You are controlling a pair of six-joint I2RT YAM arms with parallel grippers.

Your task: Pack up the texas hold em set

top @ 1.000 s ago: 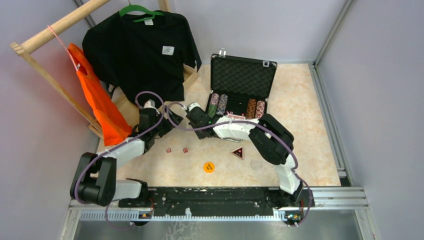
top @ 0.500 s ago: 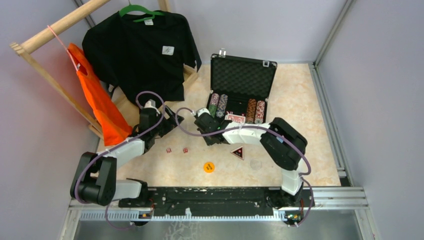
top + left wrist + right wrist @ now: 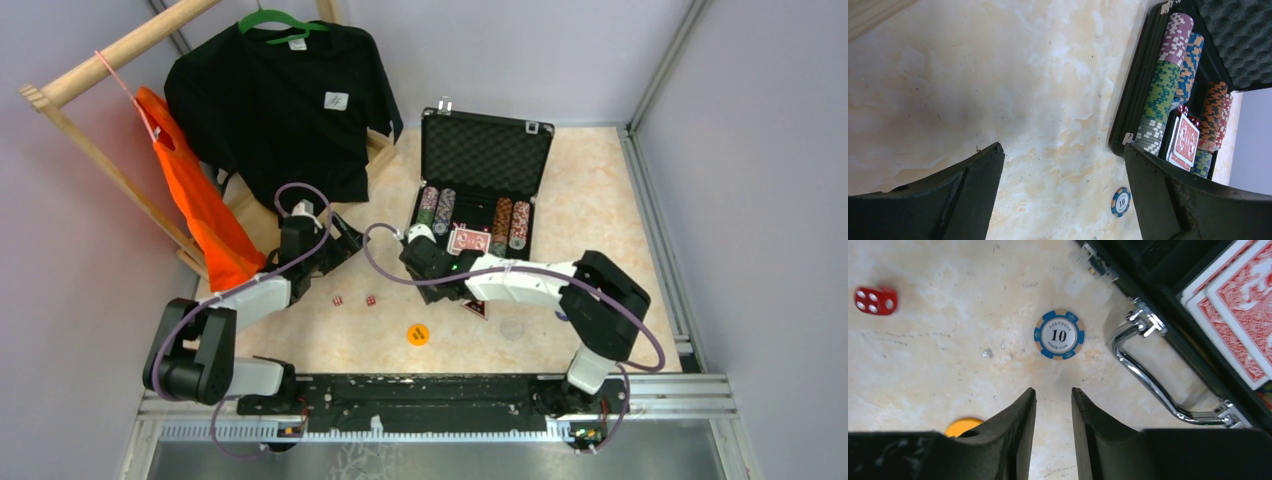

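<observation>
at the bottom of the top view, nearest the arm bases, a yellow token (image 3: 418,334) lies on the table (image 3: 600,220). a triangle token (image 3: 476,306) sits to its right, partly under the right arm. two dice (image 3: 338,300) lie a little higher and to the left.

up from these, in the right wrist view, the right gripper (image 3: 1053,430) has its fingers slightly apart with nothing between them. a blue chip (image 3: 1059,334) lies flat just above the fingertips in frame, clear of them and roughly in line with the gap. the case handle (image 3: 1148,375) is to the right of the chip and one die is at the upper left. the left gripper (image 3: 1063,150) is spread wide and empty over bare table. the same chip shows at its lower right.

farther up, the case (image 3: 487,150) stands open with its foam lid raised. chip rows (image 3: 1163,95) and cards (image 3: 1243,305) are in the tray.

judging from this, the bulk is packed. the blue chip, both dice and the two tokens are out on the table, and the lid is not yet shut. the chip looks like the next pick, and it calls for a short reach forward and down.
</observation>
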